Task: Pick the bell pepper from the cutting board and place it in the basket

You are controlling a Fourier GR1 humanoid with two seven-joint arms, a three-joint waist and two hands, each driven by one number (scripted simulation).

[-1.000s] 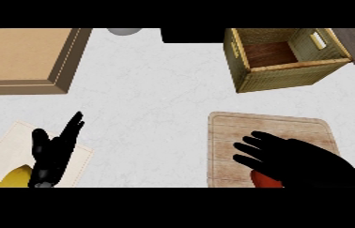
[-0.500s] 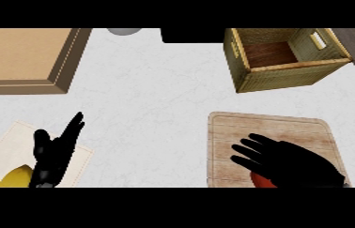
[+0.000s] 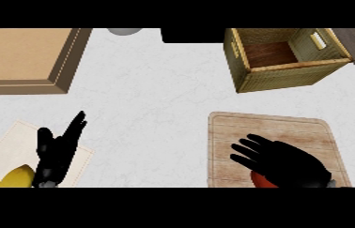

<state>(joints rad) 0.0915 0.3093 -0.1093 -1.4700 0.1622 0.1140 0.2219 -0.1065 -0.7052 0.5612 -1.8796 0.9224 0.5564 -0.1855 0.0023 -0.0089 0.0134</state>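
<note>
- White, faintly marbled counter [image 3: 159,110] fills the head view; the surface reads flat and matte, with soft grey veining.
- Wooden cutting board [image 3: 277,133] lies at lower right on the counter, pale planks with rounded corners, long edges running up and down the view.
- Right hand [image 3: 288,163] sits over the near part of the cutting board, palm down, fingers spread and only slightly bent, pointing toward upper left. Not closed around anything that shows.
- Bell pepper [image 3: 262,180] is on the cutting board at its near edge, red, mostly hidden under the right hand; only a small patch shows below the palm. Cannot tell whether the palm touches it.
- Basket [image 3: 277,79] stands at upper right, well apart from the cutting board: woven olive-tan walls, open top, reddish-brown floor inside, a small slot in its right wall.
- Left hand [image 3: 59,152] shows at lower left, fingers straight and held together, pointing up and slightly right, thumb apart; it holds nothing.
- Cream-coloured mat [image 3: 21,142] lies under the left hand, tilted relative to the counter edge.
- Yellow object [image 3: 17,176] rests on the mat at the lower-left corner, just beside the left hand; partly cut off, kind not clear.
- Tan box [image 3: 34,58] with a raised frame occupies the upper left, cut by the view's left edge.
- Grey round object [image 3: 125,31] sits at the top edge, only partly visible.
- Dark block [image 3: 190,34] sits at top centre, between the grey round object and the basket.
</note>
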